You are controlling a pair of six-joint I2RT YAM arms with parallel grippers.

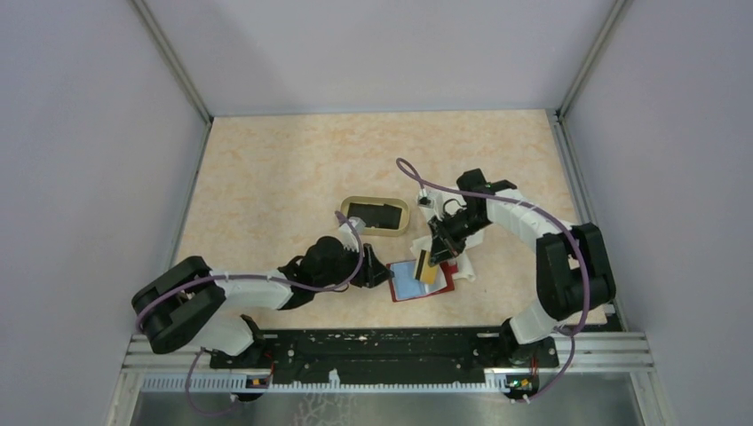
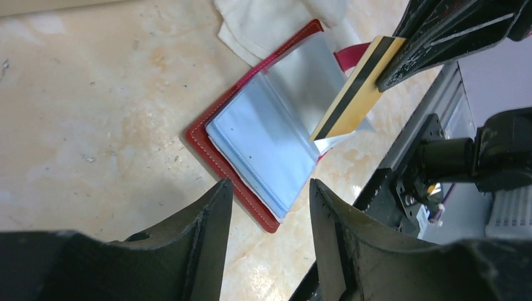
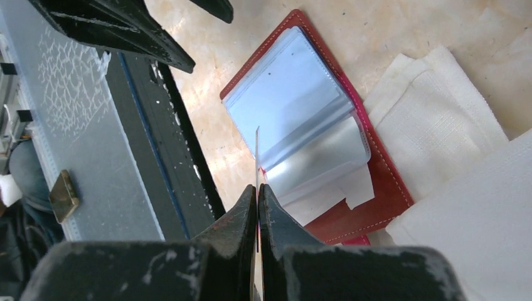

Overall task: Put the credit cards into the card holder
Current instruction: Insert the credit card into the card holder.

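Note:
The red card holder lies open on the table, its clear and light blue inner sleeves facing up. It also shows in the left wrist view and the right wrist view. My right gripper is shut on a yellow credit card with a black stripe. It holds the card tilted just above the sleeves, and in the right wrist view the card is edge-on. My left gripper is open and empty, low beside the holder's left corner. Black credit cards lie in the tan tray.
The tan oval tray stands behind the holder. A white cloth lies under and to the right of the holder. The black base rail runs along the near table edge. Grey walls enclose the table.

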